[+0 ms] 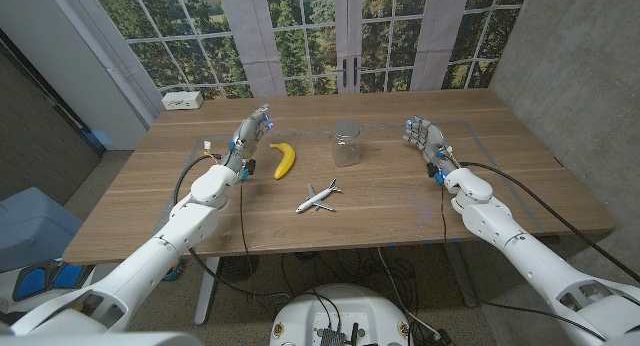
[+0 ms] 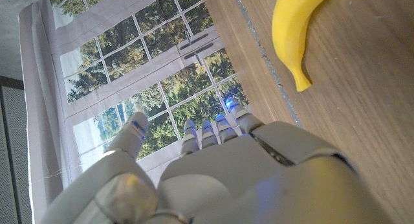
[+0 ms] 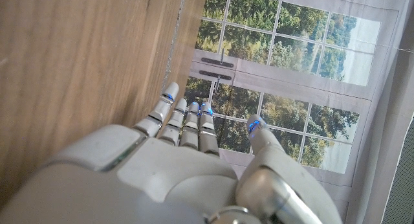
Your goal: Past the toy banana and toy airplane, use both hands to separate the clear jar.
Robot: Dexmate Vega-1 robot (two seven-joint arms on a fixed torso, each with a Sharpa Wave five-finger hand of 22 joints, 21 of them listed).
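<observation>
Right of banana (image 1: 284,159), clear jar (image 1: 346,144) lid detail blurred; left robot hand (image 1: 251,131), right robot hand (image 1: 424,138) empty, fingers apart.

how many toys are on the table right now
2: a banana near the left hand, and an airplane nearer the table's front edge, in front of the jar. Nothing seems hidden.

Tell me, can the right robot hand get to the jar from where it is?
Probably yes. The right robot hand is open beside the jar, with only bare table between them; the banana and airplane lie elsewhere.
</observation>
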